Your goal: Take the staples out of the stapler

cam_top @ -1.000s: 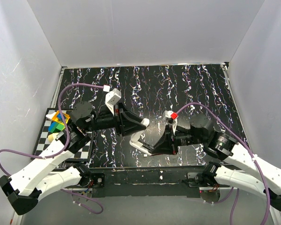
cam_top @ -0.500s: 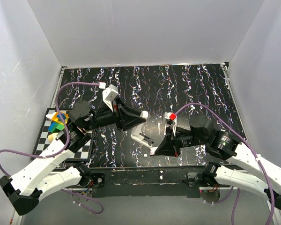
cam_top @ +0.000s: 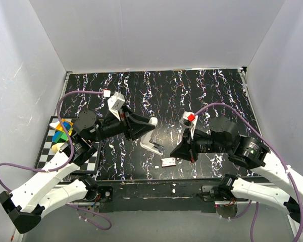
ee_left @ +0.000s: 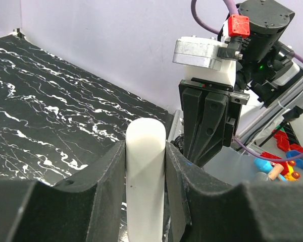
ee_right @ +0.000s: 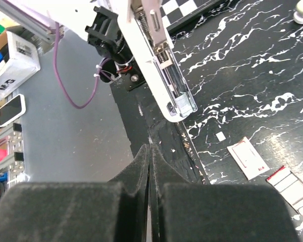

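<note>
Centre of overhead frame: white stapler (cam_top: pixel 151 140) clamped between fingers of left gripper (cam_top: pixel 143 126), hinged open, metal staple channel exposed. Right gripper (cam_top: pixel 175 151) just right of it, fingers pressed together, empty. Small red-edged card (cam_top: pixel 169 161) on black marbled mat (cam_top: pixel 217 96), print unreadable. White box (ee_right: pixel 10 56), upper left of right wrist frame: dark lettering, not legible.
</note>
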Robot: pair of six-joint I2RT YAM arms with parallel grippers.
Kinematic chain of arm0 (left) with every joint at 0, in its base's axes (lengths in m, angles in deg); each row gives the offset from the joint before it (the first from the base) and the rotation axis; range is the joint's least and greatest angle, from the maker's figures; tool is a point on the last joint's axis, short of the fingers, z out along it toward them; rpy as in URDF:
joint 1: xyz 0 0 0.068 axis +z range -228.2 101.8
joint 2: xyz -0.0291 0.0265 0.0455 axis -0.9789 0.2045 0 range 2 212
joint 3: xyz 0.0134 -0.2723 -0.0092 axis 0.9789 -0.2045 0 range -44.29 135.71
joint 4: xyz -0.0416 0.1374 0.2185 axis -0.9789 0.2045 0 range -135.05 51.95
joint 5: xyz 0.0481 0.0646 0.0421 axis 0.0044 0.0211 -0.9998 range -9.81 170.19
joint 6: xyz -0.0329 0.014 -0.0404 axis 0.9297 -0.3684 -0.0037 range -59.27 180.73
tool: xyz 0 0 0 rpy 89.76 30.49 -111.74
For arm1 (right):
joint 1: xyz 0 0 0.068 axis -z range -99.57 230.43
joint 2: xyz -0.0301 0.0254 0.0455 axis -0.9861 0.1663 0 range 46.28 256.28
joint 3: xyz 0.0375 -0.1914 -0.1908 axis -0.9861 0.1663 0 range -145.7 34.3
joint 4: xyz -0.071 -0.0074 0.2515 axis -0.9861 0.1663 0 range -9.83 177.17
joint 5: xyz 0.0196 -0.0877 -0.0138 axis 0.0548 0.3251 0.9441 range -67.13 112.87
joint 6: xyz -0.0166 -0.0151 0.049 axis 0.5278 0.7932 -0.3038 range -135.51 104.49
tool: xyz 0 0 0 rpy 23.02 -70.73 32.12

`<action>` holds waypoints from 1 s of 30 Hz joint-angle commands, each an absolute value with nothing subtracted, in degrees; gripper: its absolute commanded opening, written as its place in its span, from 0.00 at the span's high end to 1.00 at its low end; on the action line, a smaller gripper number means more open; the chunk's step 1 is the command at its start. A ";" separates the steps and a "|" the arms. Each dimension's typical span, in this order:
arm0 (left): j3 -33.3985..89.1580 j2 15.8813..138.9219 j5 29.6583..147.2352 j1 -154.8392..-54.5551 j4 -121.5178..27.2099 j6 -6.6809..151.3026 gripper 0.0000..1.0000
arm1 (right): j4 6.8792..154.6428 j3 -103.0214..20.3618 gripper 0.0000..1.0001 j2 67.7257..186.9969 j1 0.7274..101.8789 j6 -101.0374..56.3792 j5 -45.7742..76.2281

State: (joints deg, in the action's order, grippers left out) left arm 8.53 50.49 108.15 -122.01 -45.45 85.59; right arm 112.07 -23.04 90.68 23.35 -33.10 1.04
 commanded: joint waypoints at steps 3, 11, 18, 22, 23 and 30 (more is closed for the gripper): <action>8.36 48.67 101.73 -121.88 -45.31 84.81 1.00 | 114.18 -28.53 0.99 92.51 23.13 -31.77 8.71; 9.32 49.28 91.71 -121.88 -39.69 85.16 1.00 | 112.78 -32.49 0.99 99.97 23.13 -33.97 18.63; 9.24 49.28 84.50 -121.88 -38.28 85.78 1.00 | 105.76 -33.72 0.99 107.35 24.09 -34.50 25.59; 8.71 49.72 82.38 -121.88 -38.45 86.66 1.00 | 100.75 -33.55 0.99 110.78 26.72 -35.46 24.02; 8.45 49.98 81.95 -121.88 -38.72 86.83 1.00 | 99.43 -33.37 0.99 111.49 27.25 -35.47 23.40; 8.09 51.21 79.24 -121.88 -39.60 87.01 1.00 | 90.12 -31.09 0.99 116.15 30.68 -36.69 14.79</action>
State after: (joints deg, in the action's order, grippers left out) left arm 8.55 50.94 82.88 -122.01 -37.72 86.53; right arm 100.22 -31.26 115.27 29.47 -35.31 19.80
